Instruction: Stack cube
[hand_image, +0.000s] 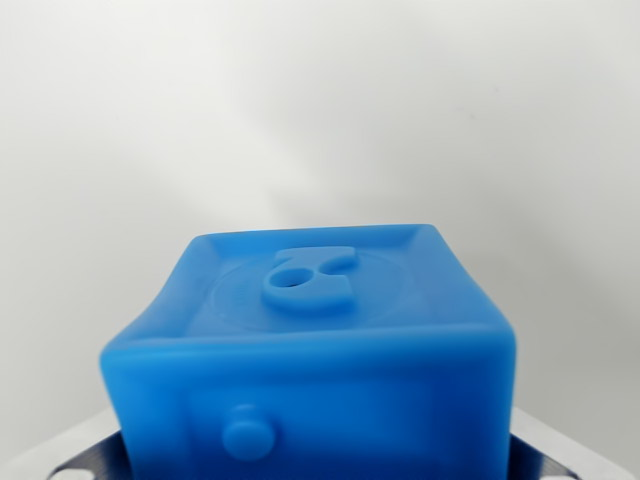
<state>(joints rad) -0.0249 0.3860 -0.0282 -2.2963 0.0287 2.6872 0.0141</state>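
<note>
A soft blue cube (320, 340) fills the lower middle of the wrist view, very close to the camera. Its top face carries a raised figure with a small hole, and its near face has a round stud. The cube's sides look squeezed inward. My gripper (316, 462) sits at the bottom edge with the cube between its metal parts, which show only at the lower left corner (62, 458) and lower right corner (572, 452). The fingertips themselves are hidden behind the cube. No second cube is in view.
A plain white surface (320, 110) fills everything behind and around the cube, with a soft shadow at the wrist view's right.
</note>
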